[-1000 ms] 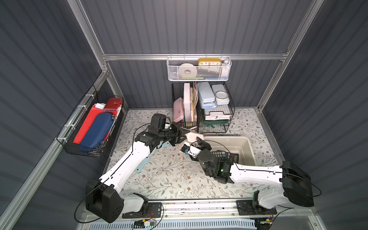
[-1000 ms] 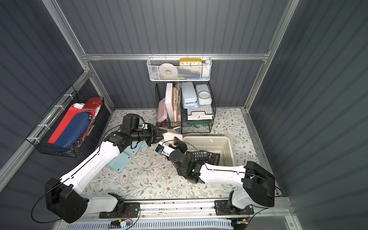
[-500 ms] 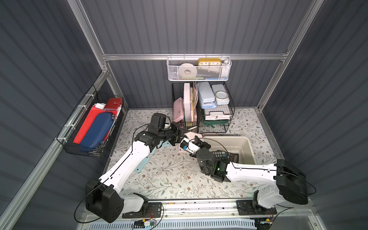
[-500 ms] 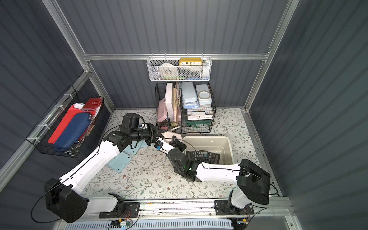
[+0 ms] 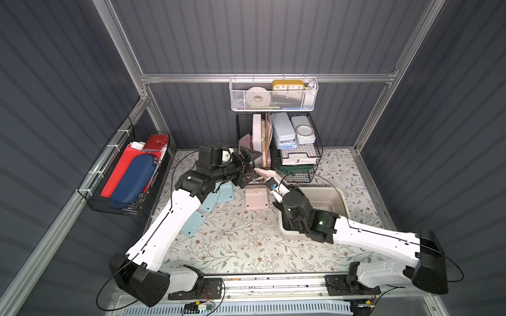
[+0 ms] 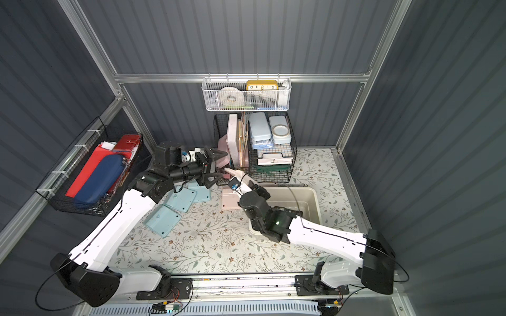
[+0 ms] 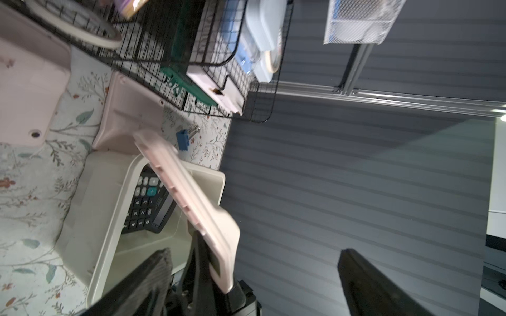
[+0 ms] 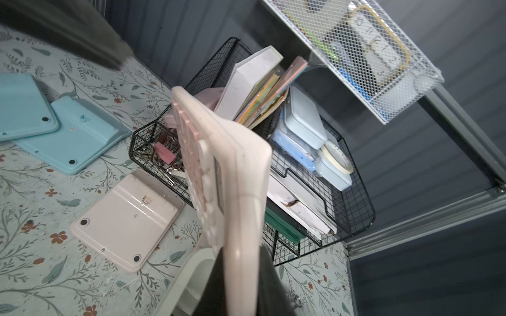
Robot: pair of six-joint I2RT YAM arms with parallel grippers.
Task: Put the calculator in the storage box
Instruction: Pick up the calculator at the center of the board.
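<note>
Right wrist view taken first. Found the pink calculator (image 8: 235, 177) pinched at its display end in the right gripper (image 8: 241, 279), fingers closed tight on it, keys facing sideways, body tilted up and away. Placed it, from both top views, in the air just beside the storage box (image 5: 339, 197), off the corner nearest the black wire baskets (image 5: 298, 164), not yet over the opening. Judged the end grip suited to keeping the long body free for a swing over the rim and a lowering inside.

Found the left gripper (image 5: 250, 166) with jaws spread wide about the calculator's far end, touching nothing, holding nothing. Judged this consistent with a handover, with the load borne by the right gripper alone.

Noted a black calculator (image 7: 147, 202) lying inside the storage box; judged room enough beside it. Noted a second pink calculator (image 5: 256, 197) face down on the table (image 5: 232, 246) just beside the storage box, light blue calculators (image 5: 224, 194) face down farther off, and a white mesh basket (image 5: 273, 95) high above, well apart.

Recorded as obstructions: the open left fingers flanking the far end, the wire baskets close behind the raised tip, and the right arm (image 5: 369, 235) lying across the near part of the storage box. Advised a clear withdrawal before any swing.
</note>
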